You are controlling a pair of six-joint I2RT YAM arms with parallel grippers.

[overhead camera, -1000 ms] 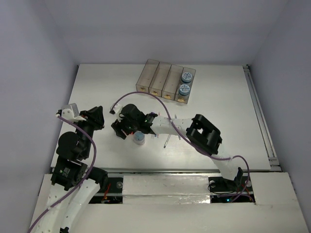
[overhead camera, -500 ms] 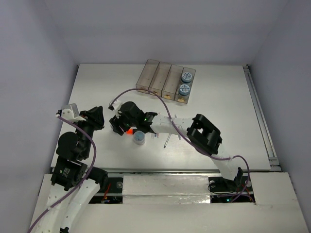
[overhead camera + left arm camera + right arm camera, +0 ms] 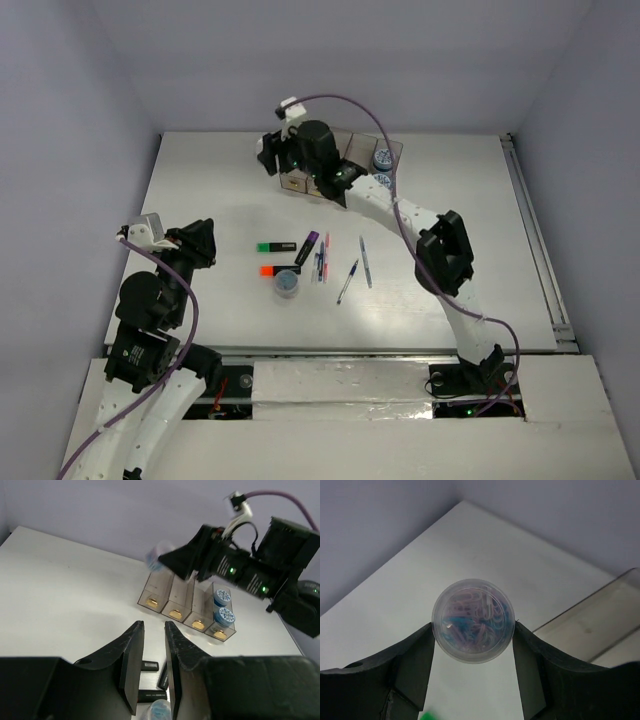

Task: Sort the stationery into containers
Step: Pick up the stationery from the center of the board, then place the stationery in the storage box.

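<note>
The right gripper (image 3: 473, 630) is clamped on a clear round tub of coloured paper clips (image 3: 473, 621), its two fingers pressing the tub's sides at the centre of the wrist view. In the left wrist view the same tub is a blur at upper centre, raised over the left end of the row of smoky bins (image 3: 172, 597). Whether it is over a compartment or just beside it cannot be told. The overhead view hides most of that row under the arm. Two matching tubs (image 3: 221, 597) sit in the rightmost bin.

A fourth tub (image 3: 287, 283), the green highlighter (image 3: 275, 246), orange highlighter (image 3: 268, 270), purple highlighter (image 3: 307, 247) and thin pens (image 3: 347, 282) lie at mid-table (image 3: 200, 180). The left gripper (image 3: 154, 625) hangs at left, fingers slightly apart, holding nothing.
</note>
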